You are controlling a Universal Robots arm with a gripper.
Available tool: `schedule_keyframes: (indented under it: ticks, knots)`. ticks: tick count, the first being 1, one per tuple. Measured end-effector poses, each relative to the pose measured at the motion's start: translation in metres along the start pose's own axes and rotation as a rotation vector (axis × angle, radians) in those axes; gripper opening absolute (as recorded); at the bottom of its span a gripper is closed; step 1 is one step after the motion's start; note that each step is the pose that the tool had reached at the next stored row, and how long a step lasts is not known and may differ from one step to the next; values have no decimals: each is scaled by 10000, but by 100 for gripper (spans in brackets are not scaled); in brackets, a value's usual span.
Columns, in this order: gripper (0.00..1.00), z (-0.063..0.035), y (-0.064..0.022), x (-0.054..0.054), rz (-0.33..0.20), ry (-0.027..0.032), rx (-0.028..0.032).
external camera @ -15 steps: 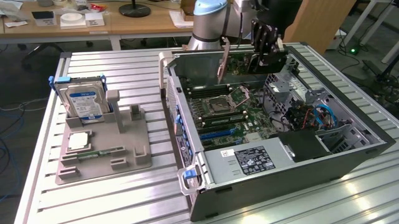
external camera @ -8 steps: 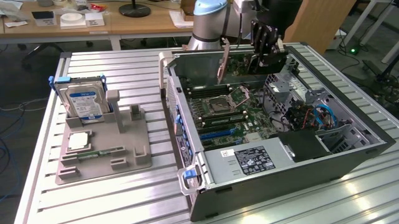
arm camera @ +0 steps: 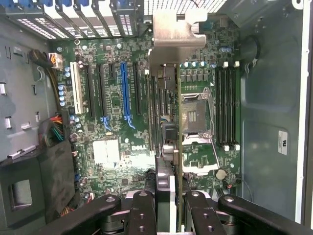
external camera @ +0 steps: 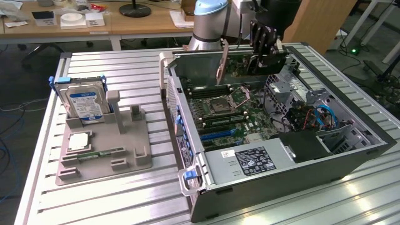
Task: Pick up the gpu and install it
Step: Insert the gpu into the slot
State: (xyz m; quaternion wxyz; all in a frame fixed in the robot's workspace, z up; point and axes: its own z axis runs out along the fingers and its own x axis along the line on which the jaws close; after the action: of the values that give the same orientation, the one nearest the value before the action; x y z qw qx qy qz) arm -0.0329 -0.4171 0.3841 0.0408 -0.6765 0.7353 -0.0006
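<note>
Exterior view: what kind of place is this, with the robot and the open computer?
Probably a robotics lab or workshop: a robot arm holds a gpu over an open computer case on a slatted metal table, with cluttered wooden desks behind.

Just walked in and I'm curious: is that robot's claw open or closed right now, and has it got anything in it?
Gripper: closed on the gpu, holding it edge-on over the motherboard.

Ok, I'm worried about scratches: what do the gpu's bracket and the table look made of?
The bracket on the gpu: likely bare sheet metal, pale matte grey, with a folded tab. The table: probably aluminium, silvery ribbed slats catching glare.
</note>
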Motion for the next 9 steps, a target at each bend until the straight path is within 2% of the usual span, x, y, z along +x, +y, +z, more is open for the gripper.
schedule_keyframes:
  ticks: [9]
  knots:
    - [28, -2, 9, 111, 1, -2, 1]
